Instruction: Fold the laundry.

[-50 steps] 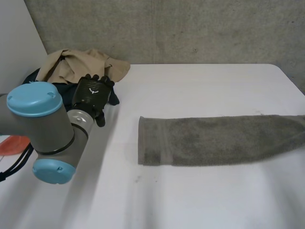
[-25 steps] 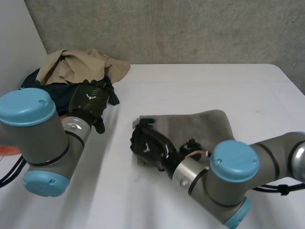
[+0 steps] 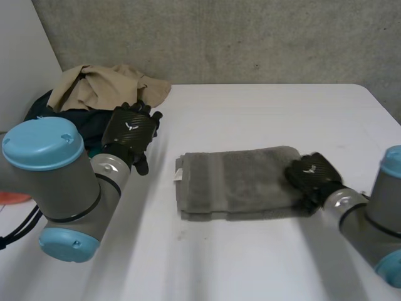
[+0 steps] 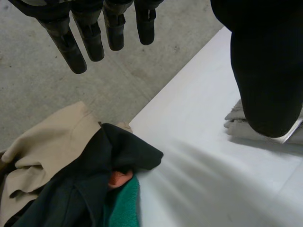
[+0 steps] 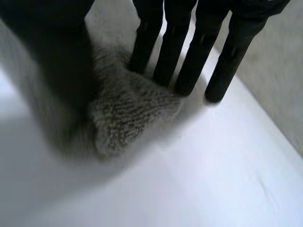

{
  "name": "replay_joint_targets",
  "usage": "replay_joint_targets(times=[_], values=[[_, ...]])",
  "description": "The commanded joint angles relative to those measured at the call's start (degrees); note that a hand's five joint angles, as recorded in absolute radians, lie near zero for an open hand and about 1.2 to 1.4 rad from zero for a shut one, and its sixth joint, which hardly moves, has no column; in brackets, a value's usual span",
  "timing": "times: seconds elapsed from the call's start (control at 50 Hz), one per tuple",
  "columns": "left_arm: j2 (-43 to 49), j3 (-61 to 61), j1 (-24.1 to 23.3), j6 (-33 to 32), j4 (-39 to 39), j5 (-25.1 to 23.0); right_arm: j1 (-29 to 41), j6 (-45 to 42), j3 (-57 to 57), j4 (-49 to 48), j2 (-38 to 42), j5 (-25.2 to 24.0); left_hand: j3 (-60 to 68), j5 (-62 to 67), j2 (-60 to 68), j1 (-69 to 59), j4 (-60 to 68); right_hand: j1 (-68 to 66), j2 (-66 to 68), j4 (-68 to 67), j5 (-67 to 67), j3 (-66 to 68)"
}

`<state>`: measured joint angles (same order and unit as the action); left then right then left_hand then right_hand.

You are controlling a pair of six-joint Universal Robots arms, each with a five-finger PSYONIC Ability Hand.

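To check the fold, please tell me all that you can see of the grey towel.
The towel is grey terry cloth with a woven band and a small white tag near one short end. It lies flat on the white table, folded double. The right hand rests on its other, rounded end, fingers straight on the cloth. Nothing else touches it.

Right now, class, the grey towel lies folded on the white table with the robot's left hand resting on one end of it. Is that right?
Not quite. It is the right hand that rests on the end of the grey towel, as the head view shows. The left hand hovers by the pile of clothes. The towel does lie folded on the white table.
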<state>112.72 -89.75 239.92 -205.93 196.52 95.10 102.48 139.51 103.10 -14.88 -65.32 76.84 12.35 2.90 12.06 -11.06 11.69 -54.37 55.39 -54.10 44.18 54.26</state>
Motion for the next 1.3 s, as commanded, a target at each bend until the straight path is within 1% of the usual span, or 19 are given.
replay_joint_targets(times=[0.02,0.04,0.16,0.22,0.24,0.32,0.38,0.4,0.46,0.54,0.56,0.62,0.72,0.82,0.88,0.94,1.04,1.16,1.3], values=[[-0.13,-0.33,-0.5,0.0,0.0,0.0,-4.49,-10.92,-0.01,-6.2,0.63,3.67,-2.35,-2.9,-2.06,1.06,-1.69,-25.63,24.61,-25.9,25.82,25.74],[-0.22,-0.33,-0.51,0.0,0.0,0.0,-3.53,-10.66,-0.18,-7.08,0.11,3.84,-2.35,-2.9,-2.06,1.06,-1.69,-25.63,24.61,-25.9,25.82,25.74],[-1.8,-0.07,-0.94,0.09,-0.09,0.09,11.41,-6.01,-5.01,-10.34,-3.86,2.35,-2.35,-2.9,-2.06,1.06,-1.69,-25.63,24.61,-25.9,25.82,25.74],[-2.06,0.1,-1.03,0.18,-0.09,0.18,18.18,-5.21,-7.04,-10.08,-1.76,0.07,-2.35,-2.9,-2.06,1.06,-1.69,-25.63,24.61,-25.9,25.82,25.74],[-2.06,0.11,-1.21,0.18,-0.09,0.26,21.06,-5.82,-7.47,-9.99,1.04,-1.33,-2.35,-2.9,-2.06,1.06,-1.69,-25.63,24.61,-25.9,25.82,25.74],[-1.97,0.28,-1.73,0.79,-0.09,0.26,26.79,-8.8,-8.27,-9.03,6.67,-4.23,-2.35,-2.9,-2.06,1.06,-1.69,-25.63,24.61,-25.9,25.82,25.74],[-1.8,1.24,-2.52,2.28,-0.09,0.53,28.04,-9.08,-7.74,-8.85,7.04,-5.91,-1.8,-2.35,-1.51,0.52,-1.14,-25.63,24.61,-25.9,25.82,25.74],[-1.71,1.6,-2.7,3.07,-0.09,0.53,28.3,-8.56,-7.65,-9.11,6.78,-5.56,-1.63,-2.18,-1.34,0.35,-0.97,-7.7,6.69,-7.98,7.89,7.81],[-1.62,3.44,-2.79,5.97,-0.09,0.7,27.95,-6.63,-7.92,-9.29,5.91,-4.6,-1.3,-1.84,-1.01,0.01,-0.64,44.37,-45.39,44.1,-44.18,-44.26],[-1.27,6.34,-3.4,10.19,-0.17,0.88,22.69,2.41,-6.87,-8.41,-1.02,-2.14,-0.96,-1.51,-0.67,-0.33,-0.3,44.37,-45.39,44.1,-44.18,-44.26],[-1.27,6.78,-3.93,10.81,-0.17,0.88,19.89,7.92,-5.73,-8.06,-3.91,-1.79,-0.79,-1.34,-0.5,-0.49,-0.13,44.37,-45.39,44.1,-44.18,-44.26],[-0.92,9.24,-6.56,13.45,-0.17,0.88,15.31,18.29,-4.67,-7.01,-8.06,-1.35,-0.79,-1.34,-0.5,-0.5,-0.13,44.37,-45.39,44.1,-44.18,-44.26],[1.89,12.58,-11.22,15.82,-0.7,0.79,10.38,25.89,-6.85,1.42,-9.66,-1.17,-0.79,-1.34,-0.5,-0.5,-0.13,44.37,-45.39,44.1,-44.18,-44.26],[8.73,17.15,-16.32,17.67,-2.8,0.79,6.42,28.98,-11.34,10.65,-8.34,-1.78,-0.79,-1.34,-0.5,-0.5,-0.13,44.37,-45.39,44.1,-44.18,-44.26],[13.56,19.87,-17.03,17.76,-5.61,1.4,6.59,29.42,-14.76,13.21,-3.6,-1.87,-0.62,-1.17,-0.33,-0.66,0.04,44.37,-45.39,44.1,-44.18,-44.26],[17.17,21.9,-17.12,17.76,-8.16,3.51,6.68,29.68,-18.63,14.26,2.2,-1.87,-0.62,-1.17,-0.33,-0.66,0.04,44.37,-45.39,44.1,-44.18,-44.26],[22.98,24.71,-16.85,16.71,-13.26,9.92,6.68,29.68,-22.15,17.51,7.92,-2.31,-0.62,-1.17,-0.33,-0.66,0.04,44.37,-45.39,44.1,-44.18,-44.26],[24.48,23.75,-15.8,14.95,-17.04,10.72,6.5,28.54,-25.14,20.07,13.19,-2.05,-0.62,-1.17,-0.33,-0.66,0.04,44.37,-45.39,44.1,-44.18,-44.26],[23.52,22.17,-15.01,12.14,-18.1,10.2,5.89,26.17,-24.97,20.42,12.06,-1.69,0.39,-0.16,0.68,-1.67,1.05,44.37,-45.39,44.1,-44.18,-44.26]])
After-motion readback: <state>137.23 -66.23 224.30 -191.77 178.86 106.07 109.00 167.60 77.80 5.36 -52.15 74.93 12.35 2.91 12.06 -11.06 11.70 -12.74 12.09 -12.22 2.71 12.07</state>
